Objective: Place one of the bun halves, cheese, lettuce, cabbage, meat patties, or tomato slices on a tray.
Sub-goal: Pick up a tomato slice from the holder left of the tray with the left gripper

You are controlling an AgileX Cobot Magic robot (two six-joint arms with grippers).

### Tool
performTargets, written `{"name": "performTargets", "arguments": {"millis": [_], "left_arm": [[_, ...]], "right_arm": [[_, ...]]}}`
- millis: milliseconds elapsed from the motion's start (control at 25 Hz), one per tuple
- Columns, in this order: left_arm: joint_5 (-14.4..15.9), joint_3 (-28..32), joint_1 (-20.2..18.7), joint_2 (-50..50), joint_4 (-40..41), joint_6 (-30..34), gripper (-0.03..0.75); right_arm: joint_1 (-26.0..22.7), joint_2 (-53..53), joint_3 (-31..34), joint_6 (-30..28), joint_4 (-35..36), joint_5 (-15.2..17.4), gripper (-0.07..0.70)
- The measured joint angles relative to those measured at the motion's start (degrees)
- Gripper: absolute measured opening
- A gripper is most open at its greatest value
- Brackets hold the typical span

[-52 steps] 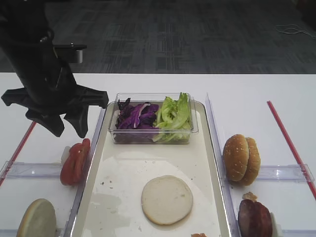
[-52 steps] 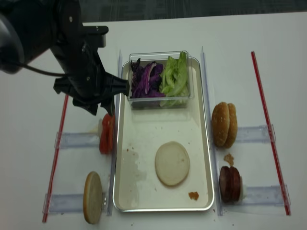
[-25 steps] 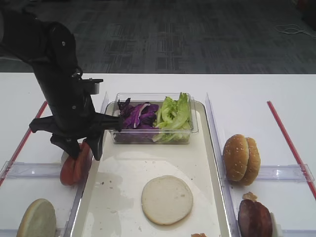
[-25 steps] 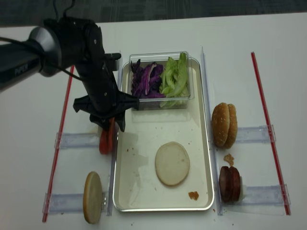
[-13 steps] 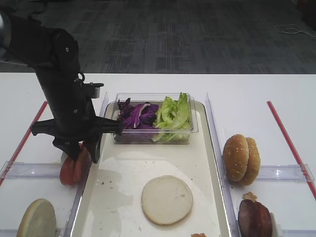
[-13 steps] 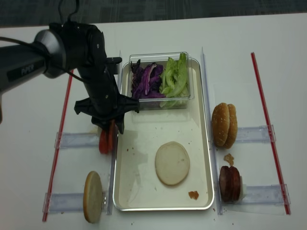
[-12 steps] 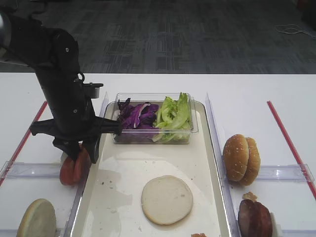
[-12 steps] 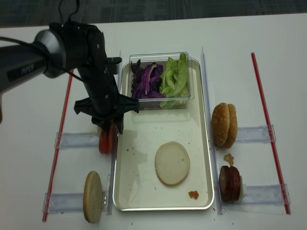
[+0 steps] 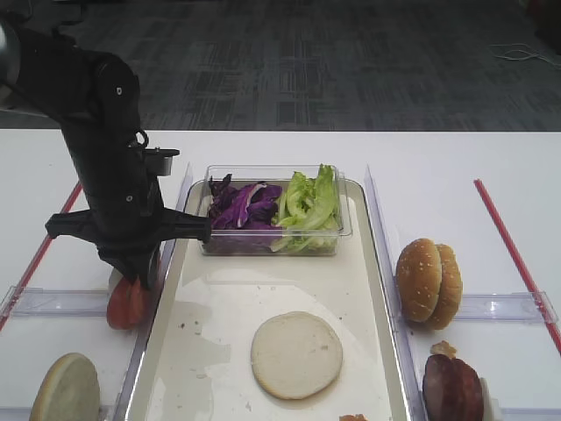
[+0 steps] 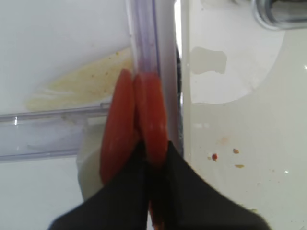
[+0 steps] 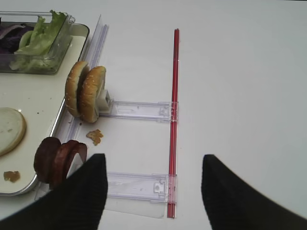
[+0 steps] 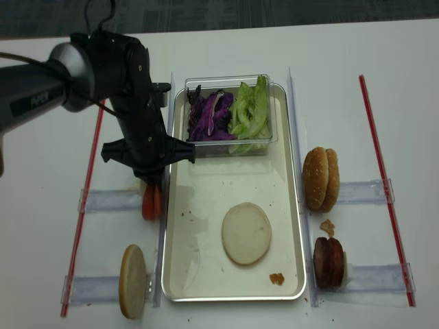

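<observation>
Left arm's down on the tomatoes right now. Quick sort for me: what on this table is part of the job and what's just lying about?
Job:
left tool, shut on the tomato slices
tray, one bun half lying in it
bun halves standing at right
bun half at lower left
meat patties
lettuce, cabbage

Lying about:
clear tub
clear rails
red strips
crumbs

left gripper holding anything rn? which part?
Yes: the left gripper is shut on a tomato slice, the one nearest the tray, pinching its upper edge. Right gripper holds nothing.
</observation>
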Motion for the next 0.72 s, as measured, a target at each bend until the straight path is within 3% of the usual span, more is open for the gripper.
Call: {"name": "performTargets", "arguments": {"millis": [440,720], "left_arm": [[0.84,-0.15,0.00,0.09,0.44,0.00,0.015],[7.64,-4.12,0.00,0.09,1.40,0.00,0.012]], "right_arm": [[0.00,0.00,0.00,0.86,0.00,0.00,0.450],[0.00,0.00,0.00,0.88,0.00,0.00,0.450]]}}
